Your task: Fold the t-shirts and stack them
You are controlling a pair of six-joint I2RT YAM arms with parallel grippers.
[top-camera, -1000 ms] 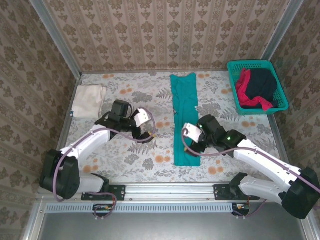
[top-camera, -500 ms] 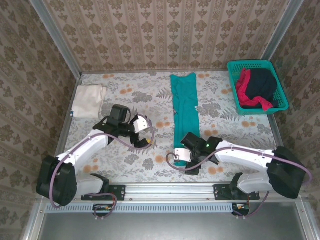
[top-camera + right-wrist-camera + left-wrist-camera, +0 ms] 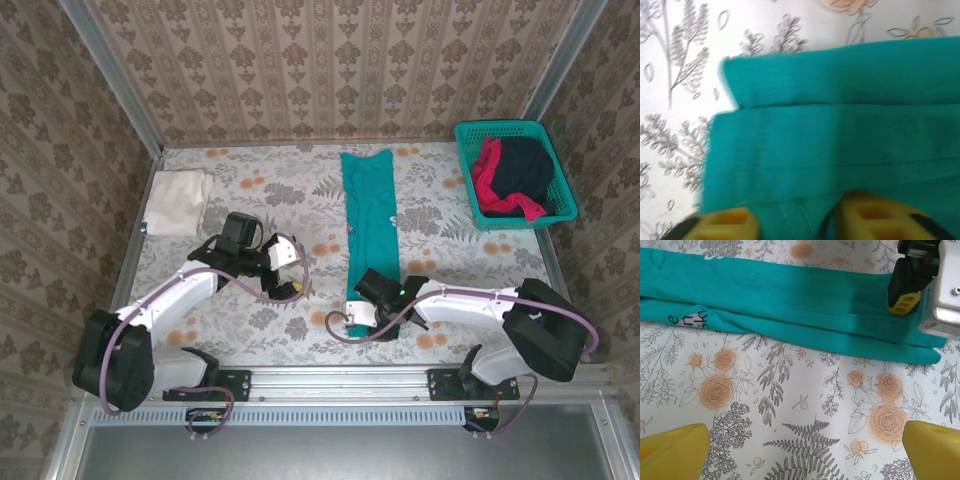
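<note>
Step in hand: the crosswise fold of the teal t-shirt (image 3: 370, 205), judging by its shape, a long narrow strip already folded lengthwise.
Teal t-shirt: flat on the table (image 3: 260, 190), midway between the left and right edges, running from the far edge toward the near edge. White print (image 3: 690, 317) peeks out along one fold line.
Right gripper (image 3: 372, 290): down on the strip's near end, at the hem. Its yellow fingers (image 3: 875, 217) stand a narrow gap apart with teal cloth between them; I cannot tell whether they pinch it.
Left gripper (image 3: 800, 447): jaws spread wide, holding nothing, over bare table just left of the strip.
Next move: probably a firm hold on all hem layers together, then a lift and carry toward the far end. The left gripper may need to take the other hem corner so the strip does not skew.
Other shirts: cream-white t-shirt (image 3: 180, 200) folded at the far-left corner; red t-shirt (image 3: 490, 170) and dark navy t-shirt (image 3: 525, 165) heaped in the basket (image 3: 465, 165) at the far-right corner.
Hard to make out: the hem corners under the right gripper, and how many layers lie between its fingers; the close view there is soft.
</note>
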